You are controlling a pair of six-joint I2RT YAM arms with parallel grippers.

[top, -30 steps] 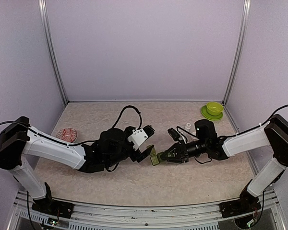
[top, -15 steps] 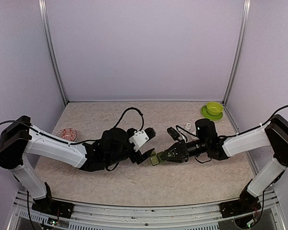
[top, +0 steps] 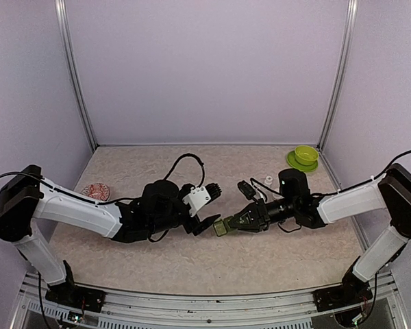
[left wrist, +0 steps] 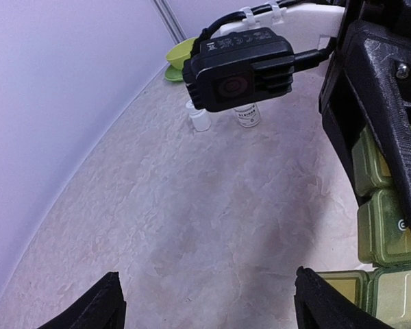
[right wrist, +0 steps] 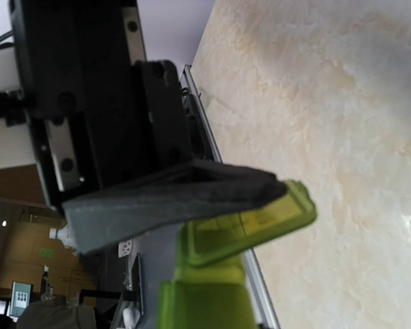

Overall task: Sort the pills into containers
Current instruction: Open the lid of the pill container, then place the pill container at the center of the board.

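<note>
The dark green containers strip (top: 221, 227) sits at the table's middle, held in my right gripper (top: 231, 223). In the right wrist view one black finger (right wrist: 171, 199) presses on a raised green lid (right wrist: 260, 218) above the strip's body (right wrist: 205, 298); the other finger is hidden. My left gripper (top: 208, 222) is open and empty just left of the strip. In the left wrist view its fingertips (left wrist: 101, 303) frame bare table, with the green compartments (left wrist: 387, 219) at the right edge under the right gripper's finger (left wrist: 377, 116). No loose pills show.
A small round pinkish dish (top: 96, 192) lies at the left. Two white bottles stand behind the right wrist. A lime-green bowl on a saucer (top: 304, 157) is at the back right corner.
The left arm has shifted slightly, bringing its open gripper a little closer to the strip. The right gripper holds the strip in nearly the same spot.
</note>
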